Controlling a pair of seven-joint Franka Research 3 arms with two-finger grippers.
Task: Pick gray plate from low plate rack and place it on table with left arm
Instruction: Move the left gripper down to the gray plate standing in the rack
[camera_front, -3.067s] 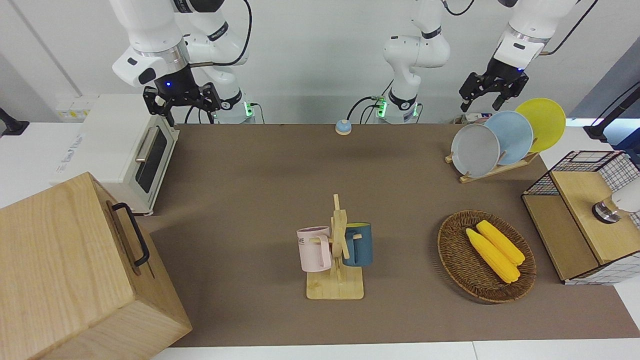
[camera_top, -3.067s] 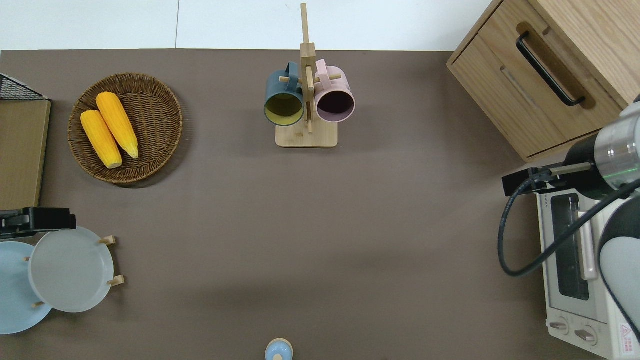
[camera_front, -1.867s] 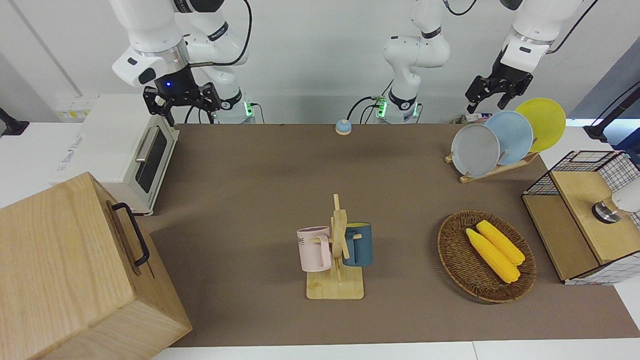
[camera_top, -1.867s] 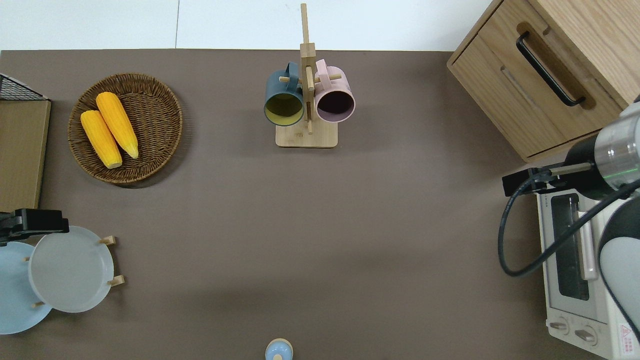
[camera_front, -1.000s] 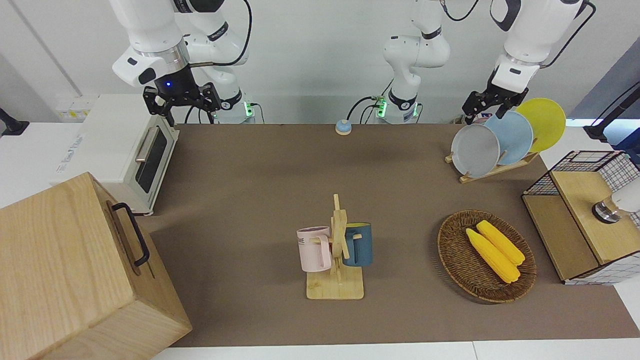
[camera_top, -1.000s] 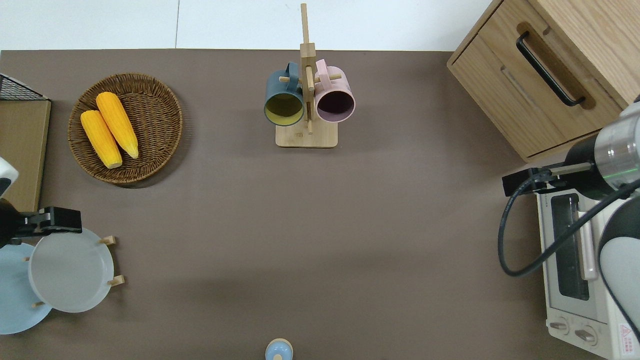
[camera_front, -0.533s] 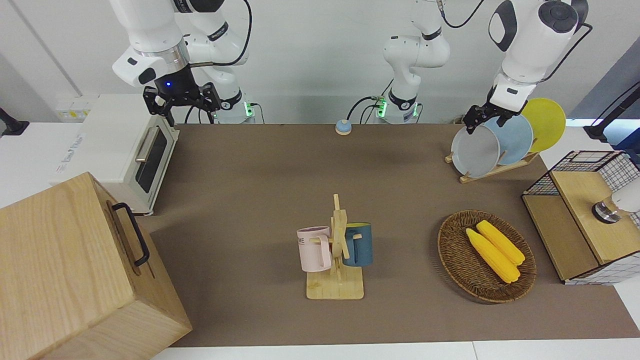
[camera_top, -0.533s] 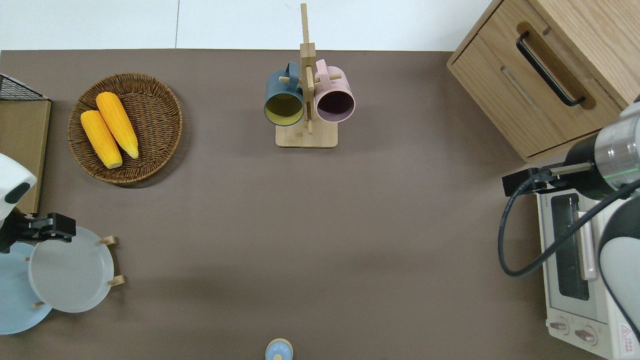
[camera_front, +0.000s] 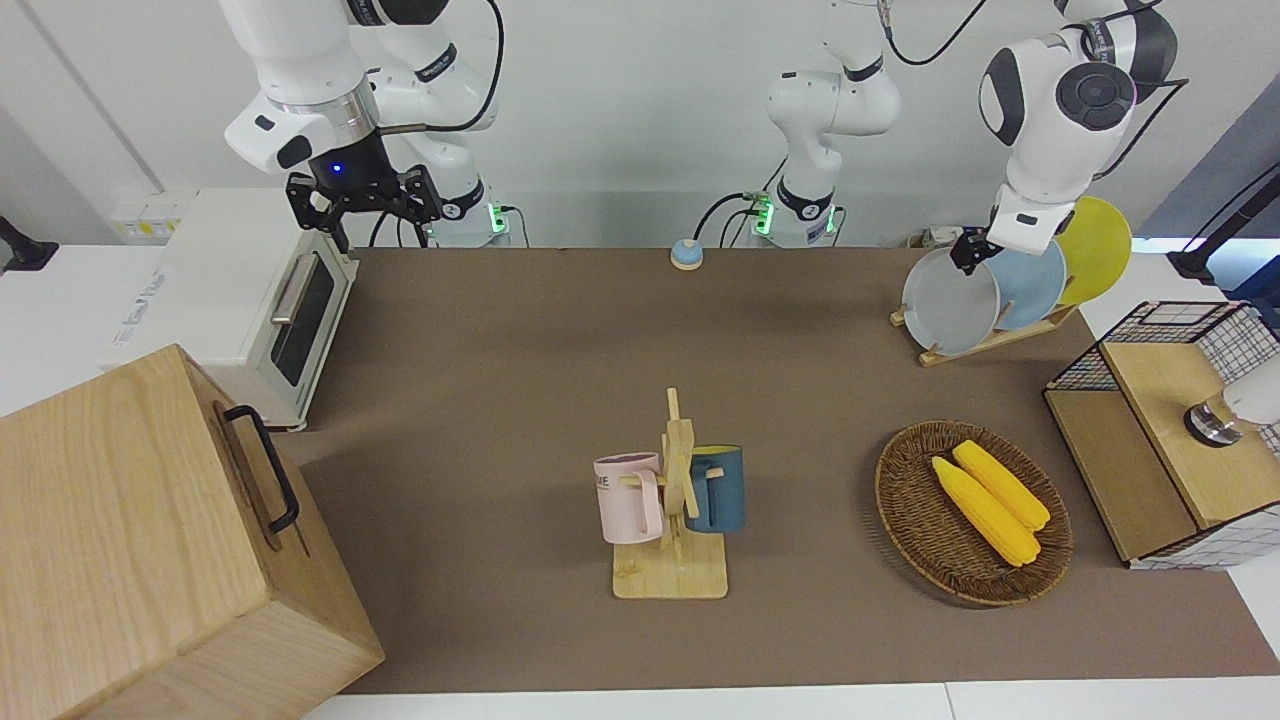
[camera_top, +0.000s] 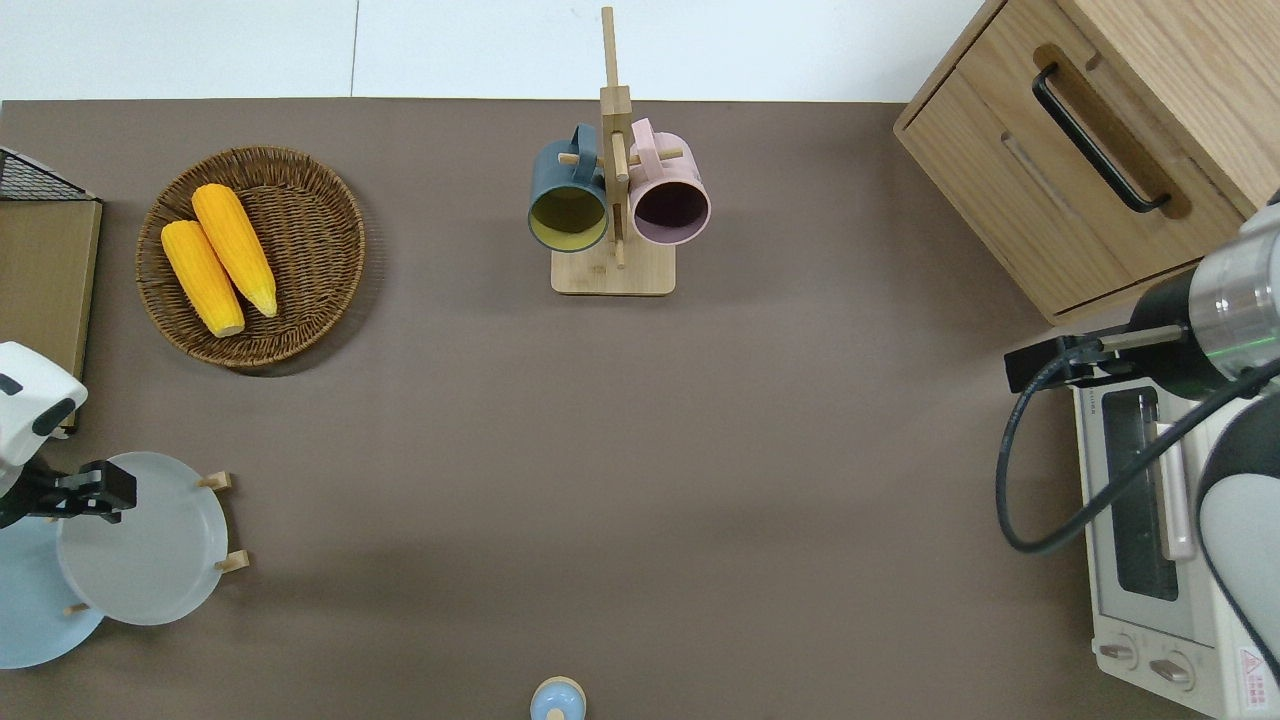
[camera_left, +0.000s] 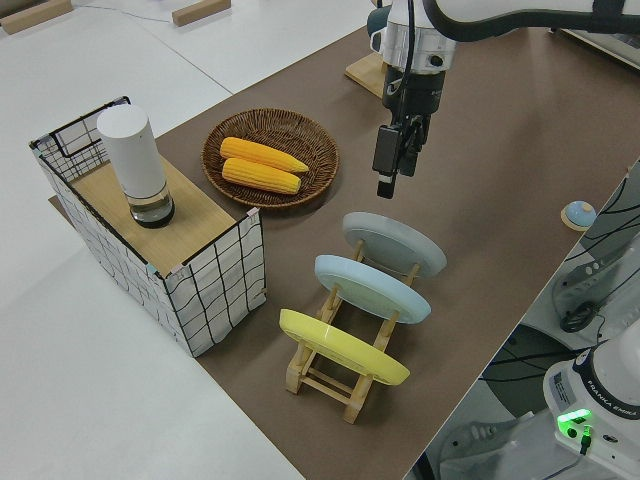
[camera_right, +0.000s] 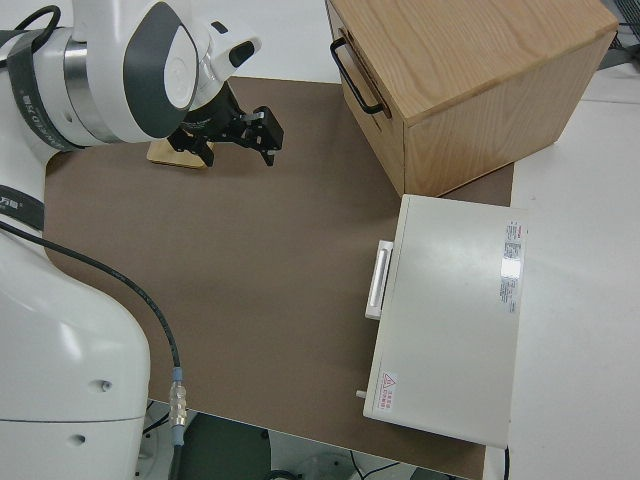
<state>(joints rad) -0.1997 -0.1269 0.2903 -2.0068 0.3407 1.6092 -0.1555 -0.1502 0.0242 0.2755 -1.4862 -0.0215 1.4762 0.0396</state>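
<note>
Left gripper (camera_left: 390, 165) points down at a slant over the upper rim of the gray plate (camera_top: 140, 540); in the left side view its fingers (camera_left: 382, 163) are long and dark and appear close together, pinching nothing; whether a slight gap remains cannot be told. In the overhead view it sits at about ten o'clock on the plate's disc.

Step in hand, by judgement: descent to grasp the rim. To do it well the fingers should part enough to straddle the thin rim, come down squarely on its topmost arc, and lift along the slant of the pegs rather than straight outward, so the plate clears its slot without dragging the low plate rack (camera_left: 335, 375).

Gray plate: round, smooth, matte light gray, shallow raised rim; it leans in the rack's end slot nearest the table's middle; likely slippery under a narrow pinch. Light-blue plate (camera_left: 372, 288) leans just beside it, yellow plate (camera_left: 343, 348) next along, at the rack's outer end. Rack: pale wood, two rails, slanted pegs; light, so it may shift. Table (camera_top: 640, 450): flat, matte brown cover.

Right gripper (camera_front: 365, 200): parked, fingers spread.
</note>
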